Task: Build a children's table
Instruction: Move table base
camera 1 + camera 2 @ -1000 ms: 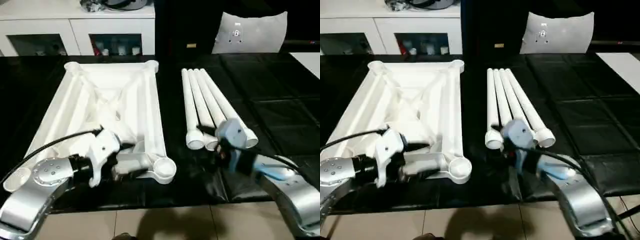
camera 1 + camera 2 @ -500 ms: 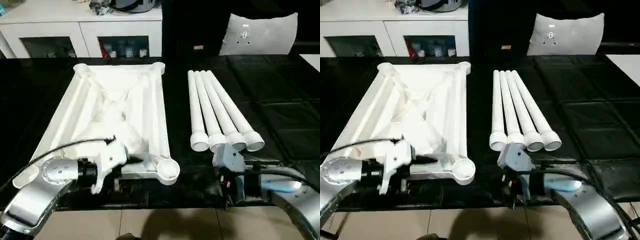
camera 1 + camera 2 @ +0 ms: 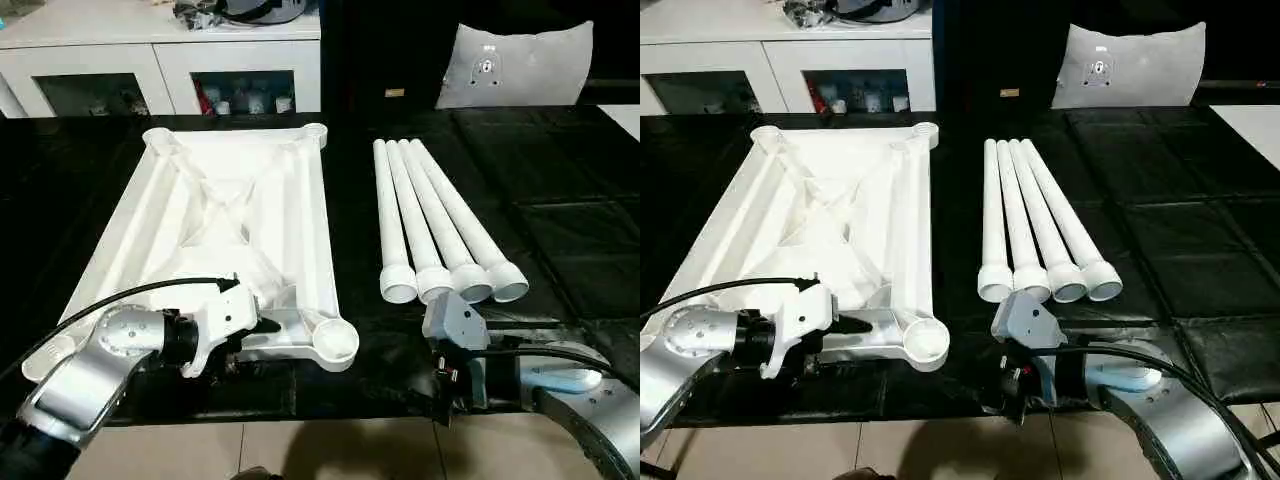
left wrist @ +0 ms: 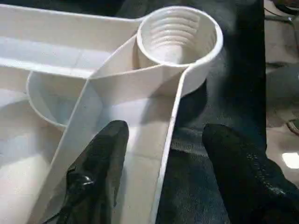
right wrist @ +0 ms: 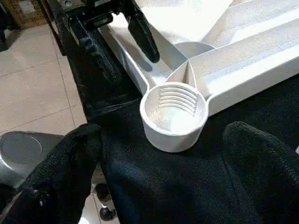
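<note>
Two black fingers of my left gripper point(image 4: 161, 182) straddle, unclosed, the white ribbed plastic tabletop's point(image 3: 240, 215) six-o'clock rim; my right gripper point(image 5: 163, 186), wide, is well clear of it.

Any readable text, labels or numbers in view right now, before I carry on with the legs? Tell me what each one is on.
No text can be read.
Small tan label on the dark panel behind the work surface: too small to read.
Round mark on the grey cushion: a symbol, no legible words.
The table top and legs: no markings seen.
</note>
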Robot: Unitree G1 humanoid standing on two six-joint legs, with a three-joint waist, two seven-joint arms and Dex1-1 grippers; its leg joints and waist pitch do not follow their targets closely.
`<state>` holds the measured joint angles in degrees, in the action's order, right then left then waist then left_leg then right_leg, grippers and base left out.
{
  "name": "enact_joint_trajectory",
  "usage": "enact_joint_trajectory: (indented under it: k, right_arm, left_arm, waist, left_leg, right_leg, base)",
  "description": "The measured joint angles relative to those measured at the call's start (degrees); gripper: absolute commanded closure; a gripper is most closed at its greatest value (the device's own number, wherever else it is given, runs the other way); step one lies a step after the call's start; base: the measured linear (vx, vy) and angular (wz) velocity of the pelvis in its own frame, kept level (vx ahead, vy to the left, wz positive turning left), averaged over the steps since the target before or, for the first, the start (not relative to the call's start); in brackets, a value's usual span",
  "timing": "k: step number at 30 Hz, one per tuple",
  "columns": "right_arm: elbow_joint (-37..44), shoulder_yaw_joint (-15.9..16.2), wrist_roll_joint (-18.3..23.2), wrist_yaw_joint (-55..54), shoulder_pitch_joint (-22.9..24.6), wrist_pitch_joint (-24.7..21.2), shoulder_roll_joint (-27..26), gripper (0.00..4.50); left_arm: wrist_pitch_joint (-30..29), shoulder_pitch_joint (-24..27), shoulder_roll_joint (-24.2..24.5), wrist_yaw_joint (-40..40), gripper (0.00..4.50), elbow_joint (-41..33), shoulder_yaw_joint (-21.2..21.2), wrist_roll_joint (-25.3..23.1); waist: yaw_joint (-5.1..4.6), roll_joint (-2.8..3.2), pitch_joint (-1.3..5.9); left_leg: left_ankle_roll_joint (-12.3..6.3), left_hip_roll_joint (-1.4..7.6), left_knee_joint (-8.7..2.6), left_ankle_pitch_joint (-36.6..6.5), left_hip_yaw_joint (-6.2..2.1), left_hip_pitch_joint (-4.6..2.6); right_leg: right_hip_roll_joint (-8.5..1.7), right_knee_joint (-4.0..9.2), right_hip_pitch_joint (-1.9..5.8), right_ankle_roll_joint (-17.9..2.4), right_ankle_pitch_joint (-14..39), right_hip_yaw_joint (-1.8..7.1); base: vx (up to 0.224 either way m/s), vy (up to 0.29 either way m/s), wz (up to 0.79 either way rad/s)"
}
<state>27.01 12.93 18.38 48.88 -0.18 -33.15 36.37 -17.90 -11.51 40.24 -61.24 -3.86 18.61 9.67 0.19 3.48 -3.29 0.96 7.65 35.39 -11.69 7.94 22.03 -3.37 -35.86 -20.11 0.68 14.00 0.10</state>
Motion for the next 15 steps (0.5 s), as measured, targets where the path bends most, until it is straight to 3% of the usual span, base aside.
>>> enact_joint_trajectory:
  k: [15]
  right_arm:
    - [0.01, 0.59, 0.03, -0.28, -0.07, -0.47, -0.29, 0.0]
  left_arm:
    - [1.87, -1.79, 0.08, -1.59, 2.91, 3.52, 0.26, -1.15]
  waist:
    - [0.03, -0.01, -0.06]
  left_leg:
    - [0.01, 0.0, -0.48, 0.02, 0.54, 0.16]
  right_leg:
    - [0.0, 0.06, -0.59, 0.01, 0.0, 0.46]
  base:
    - [0.0, 0.0, 0.0]
